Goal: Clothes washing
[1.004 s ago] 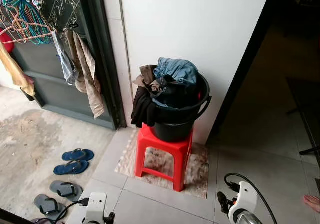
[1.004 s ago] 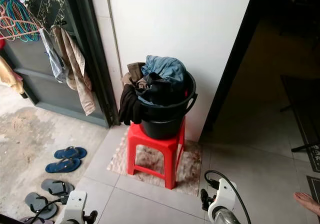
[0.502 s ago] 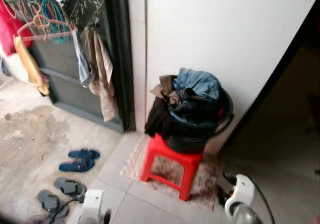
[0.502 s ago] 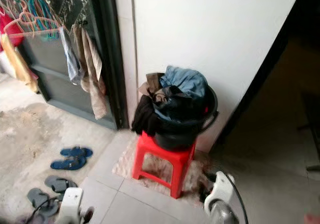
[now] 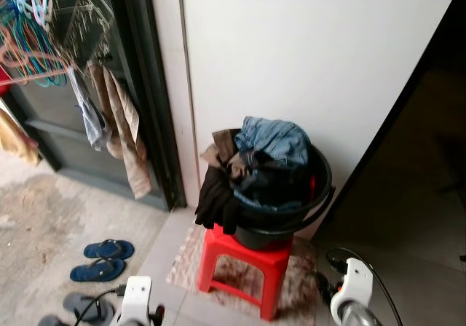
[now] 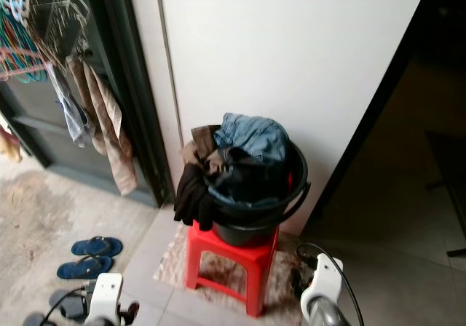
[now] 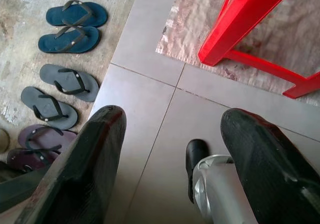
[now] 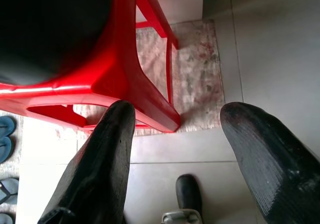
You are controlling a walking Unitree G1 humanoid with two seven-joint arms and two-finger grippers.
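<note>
A black bucket [image 5: 291,223] heaped with clothes stands on a red plastic stool [image 5: 247,264] against the white wall. Blue jeans [image 5: 274,140] lie on top of the heap, and a black garment [image 5: 215,199] hangs over the near-left rim. Both arms hang low in front of the stool. My left gripper [image 7: 173,116] is open above the floor tiles, left of the stool's legs [image 7: 240,29]. My right gripper [image 8: 177,110] is open beside the stool [image 8: 100,79], just below its seat, with nothing between the fingers.
A worn mat [image 5: 302,291] lies under the stool. To the left stands a dark door [image 5: 149,122] hung with towels [image 5: 120,133] and coloured hangers [image 5: 29,20]. Blue flip-flops [image 5: 102,257] and grey sandals [image 7: 60,96] lie on the floor. On the right is a dark doorway [image 5: 429,166].
The whole picture has shifted as the camera moved; the bucket and stool now sit lower in view. The things themselves have not moved, and both arms still hang low.
</note>
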